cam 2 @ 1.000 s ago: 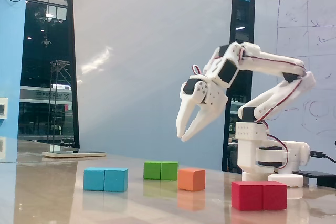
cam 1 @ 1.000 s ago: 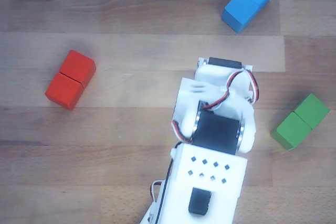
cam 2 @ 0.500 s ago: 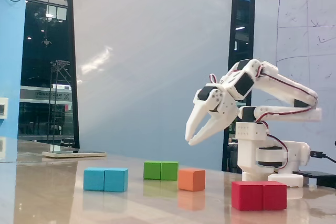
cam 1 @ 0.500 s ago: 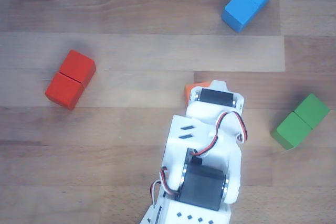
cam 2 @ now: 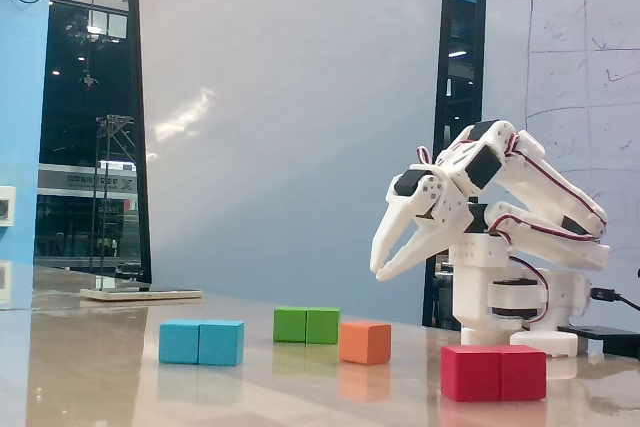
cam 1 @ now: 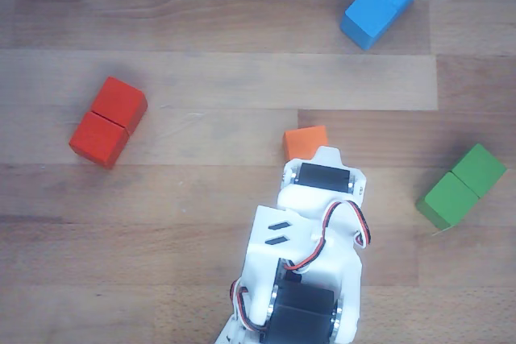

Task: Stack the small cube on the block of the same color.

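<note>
In the other view, going from the left of the frame, the red block lay at middle left on the wooden worktop, set at a slant. The small orange cube sat near the centre, resting free on the wood with the arm's white wrist just below it in the frame. The blue block lay at upper right and the green block at middle right, both well apart from the cube.

In the fixed view the order ran differently: blue at lower left, then green, then the cube, then red at lower right. The claw hung clear above the worktop, up and to the right of the cube, its two fingers shut and holding nothing.

By my judgement the step in hand was drawing the arm back toward its base, with no grasp begun. The next move would call for opening the fingers, bringing them down over the cube, one on each side, and closing on it before carrying it to the block nearest its colour, seemingly the red one.
</note>
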Available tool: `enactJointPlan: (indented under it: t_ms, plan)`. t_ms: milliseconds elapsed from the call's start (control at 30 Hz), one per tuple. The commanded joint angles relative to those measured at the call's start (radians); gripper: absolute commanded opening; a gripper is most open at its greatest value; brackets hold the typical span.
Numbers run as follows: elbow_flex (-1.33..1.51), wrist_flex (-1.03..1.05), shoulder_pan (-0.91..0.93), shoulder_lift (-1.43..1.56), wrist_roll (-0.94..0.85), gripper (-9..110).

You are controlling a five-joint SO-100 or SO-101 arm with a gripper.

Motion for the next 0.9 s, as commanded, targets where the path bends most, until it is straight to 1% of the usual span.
enactJointPlan:
  t_ms: [0,100,400,867]
  plan:
    - [-0.012,-0.003,-0.086,0.031,0.002,0]
    - [-0.012,-0.003,-0.121,0.031,0.000,0]
    - [-0.009,-0.002,-0.120,0.032,0.000,0]
    - [0.084,-0.035,-0.120,0.034,-0.002,0]
